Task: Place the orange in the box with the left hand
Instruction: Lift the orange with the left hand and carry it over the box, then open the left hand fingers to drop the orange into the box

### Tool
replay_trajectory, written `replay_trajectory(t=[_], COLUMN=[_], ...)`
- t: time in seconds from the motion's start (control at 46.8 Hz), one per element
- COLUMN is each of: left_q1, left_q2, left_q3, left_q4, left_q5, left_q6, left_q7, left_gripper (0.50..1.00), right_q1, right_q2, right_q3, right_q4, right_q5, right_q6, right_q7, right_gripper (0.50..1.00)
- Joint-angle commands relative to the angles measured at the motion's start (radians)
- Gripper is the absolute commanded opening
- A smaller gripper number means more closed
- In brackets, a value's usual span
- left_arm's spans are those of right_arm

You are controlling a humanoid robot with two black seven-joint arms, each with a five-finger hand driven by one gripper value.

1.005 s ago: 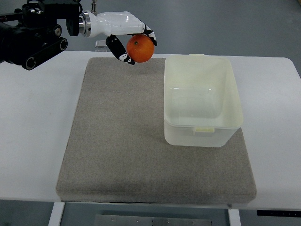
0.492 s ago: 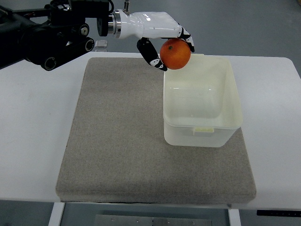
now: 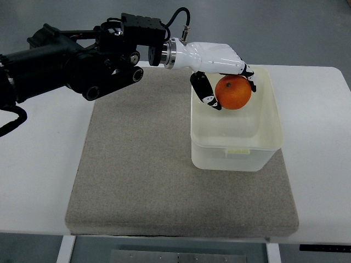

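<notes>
My left hand (image 3: 227, 87), white with black fingertips, is shut on the orange (image 3: 233, 92). It holds the fruit in the air over the far half of the translucent cream box (image 3: 237, 147). The thumb (image 3: 206, 93) sits to the left of the orange and the other fingers wrap over its top right. The black left arm (image 3: 82, 60) reaches in from the upper left. The box stands on the right part of the grey mat (image 3: 137, 164) and nothing shows inside it. The right hand is out of view.
The grey mat lies on a white table (image 3: 38, 159). The table's near edge (image 3: 175, 236) runs along the bottom of the picture, with a metal frame below it. Grey floor shows beyond the far edge.
The left hand has carried the orange to the right and nearer, from beyond the mat's far edge to above the box. More of the black arm has come into view.
</notes>
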Motion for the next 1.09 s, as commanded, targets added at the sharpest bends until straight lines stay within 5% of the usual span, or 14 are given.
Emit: replay_trajectory(t=[0.0,0.834,0.919,1.005,1.069], left_q1=[0.018,0.053,0.053,0.056,0.068], left_q2=[-0.019,-0.022,-0.024,-0.024,-0.025], left_q3=[0.003,0.003,0.003,0.003,0.002], left_q4=[0.013,0.014,0.014,0.013,0.014], left_q5=[0.001,-0.005,-0.011,-0.016,-0.017], left_q6=[0.000,0.002,0.002,0.002,0.002], left_q7=[0.000,0.000,0.000,0.000,0.000], left_gripper=[0.500,0.500,0.576,0.784,0.825], right_q1=[0.000,0.000,0.000,0.000,0.000], right_q2=[0.000,0.000,0.000,0.000,0.000], right_q3=[0.000,0.000,0.000,0.000,0.000], right_q4=[0.000,0.000,0.000,0.000,0.000], right_q5=[0.000,0.000,0.000,0.000,0.000], right_q6=[0.000,0.000,0.000,0.000,0.000], right_q7=[0.000,0.000,0.000,0.000,0.000], right_gripper=[0.926,0.926,0.926,0.926,0.926])
